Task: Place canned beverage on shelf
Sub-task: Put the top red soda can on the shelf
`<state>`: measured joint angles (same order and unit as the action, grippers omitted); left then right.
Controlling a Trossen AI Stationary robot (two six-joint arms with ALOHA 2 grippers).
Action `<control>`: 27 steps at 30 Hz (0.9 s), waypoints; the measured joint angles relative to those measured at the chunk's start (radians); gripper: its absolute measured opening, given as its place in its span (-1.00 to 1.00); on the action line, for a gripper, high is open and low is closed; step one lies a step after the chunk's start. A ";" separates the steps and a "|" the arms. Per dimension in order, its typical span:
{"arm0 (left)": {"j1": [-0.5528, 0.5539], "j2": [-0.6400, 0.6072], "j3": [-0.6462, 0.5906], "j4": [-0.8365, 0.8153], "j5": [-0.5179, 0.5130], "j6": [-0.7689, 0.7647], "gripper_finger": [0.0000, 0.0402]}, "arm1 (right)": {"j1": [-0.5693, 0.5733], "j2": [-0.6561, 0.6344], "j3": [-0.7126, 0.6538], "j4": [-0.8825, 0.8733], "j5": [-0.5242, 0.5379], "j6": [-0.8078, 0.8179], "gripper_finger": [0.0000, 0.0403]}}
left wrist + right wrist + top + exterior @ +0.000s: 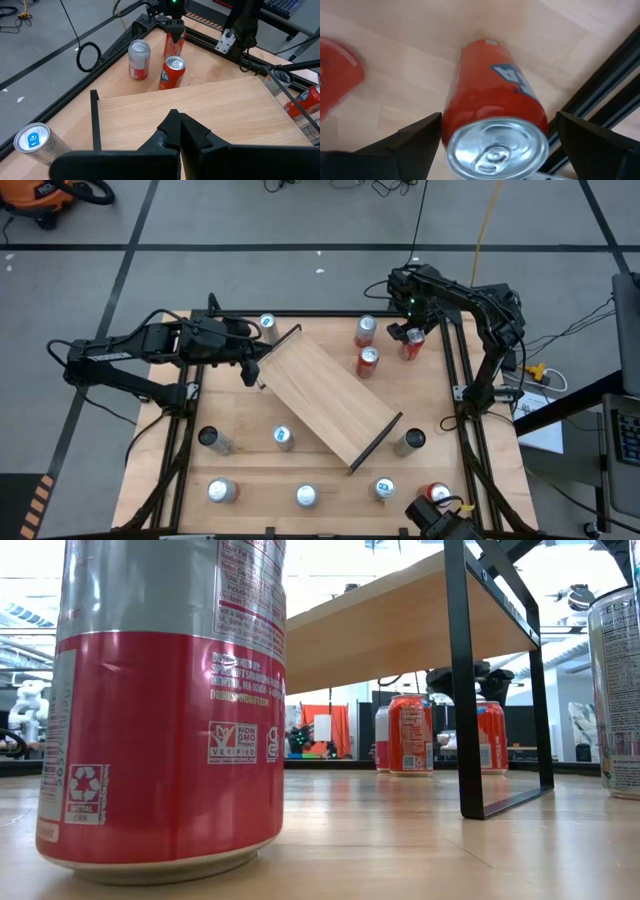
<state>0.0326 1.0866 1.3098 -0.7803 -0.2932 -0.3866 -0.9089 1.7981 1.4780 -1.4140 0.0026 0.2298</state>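
Note:
The shelf [325, 395] is a light-wood board with black end rails, standing slantwise in the middle of the table; it also shows in the left wrist view [200, 105]. A red can [495, 110] stands upright near the table's far right corner [412, 347]. My right gripper [498, 120] is open, with one finger on each side of the can's upper part, coming from above [408, 333]. I cannot tell whether the fingers touch it. My left gripper [179, 125] is shut and empty over the shelf's left end [252, 372].
Two more red cans [365, 330] [368, 362] stand beside the shelf's far side, and a silver can [267, 325] stands at the far left. Several cans stand along the near side [306, 496]; one fills the low view [165, 710]. Black frame rails [455, 380] edge the table.

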 joint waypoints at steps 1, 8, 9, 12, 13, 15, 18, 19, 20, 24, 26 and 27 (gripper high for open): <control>0.000 0.000 0.000 0.000 0.000 0.001 -1.00 | 0.000 0.000 0.000 0.007 0.001 0.001 0.79; 0.000 0.000 0.000 -0.031 0.000 0.003 -1.00 | 0.000 0.000 -0.017 0.013 -0.008 0.001 0.69; 0.000 0.000 0.000 -0.035 0.000 0.003 -1.00 | 0.000 0.000 -0.028 0.012 -0.009 0.001 0.67; 0.000 0.000 0.000 -0.042 0.000 0.003 -1.00 | 0.000 0.000 -0.070 0.016 -0.033 0.002 0.65; 0.000 0.000 0.000 -0.041 0.000 0.002 -1.00 | 0.001 0.000 -0.083 0.020 -0.031 0.002 0.64; 0.000 0.000 0.000 -0.041 0.000 0.000 -1.00 | 0.003 0.000 -0.099 0.022 -0.031 0.009 0.62; 0.000 0.000 0.000 -0.041 0.000 0.000 -1.00 | 0.004 0.000 -0.104 0.028 -0.031 0.019 0.59; 0.000 0.000 0.000 -0.041 0.000 0.000 -1.00 | 0.004 0.000 -0.104 0.030 -0.031 0.020 0.58; 0.000 0.000 0.000 -0.041 0.000 0.000 -1.00 | 0.004 0.000 -0.104 0.031 -0.031 0.020 0.56; 0.000 0.000 0.000 -0.041 0.000 0.000 -1.00 | 0.004 0.000 -0.104 0.035 -0.031 0.020 0.53; 0.000 0.000 0.000 -0.041 0.000 0.000 -1.00 | 0.005 0.000 -0.104 0.037 -0.031 0.020 0.53; 0.000 0.000 0.000 -0.041 0.000 0.000 -1.00 | 0.006 -0.003 -0.104 0.037 -0.030 0.020 0.54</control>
<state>0.0322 1.0863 1.3098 -0.8215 -0.2932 -0.3866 -0.9028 1.7955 1.3743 -1.3770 -0.0277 0.2497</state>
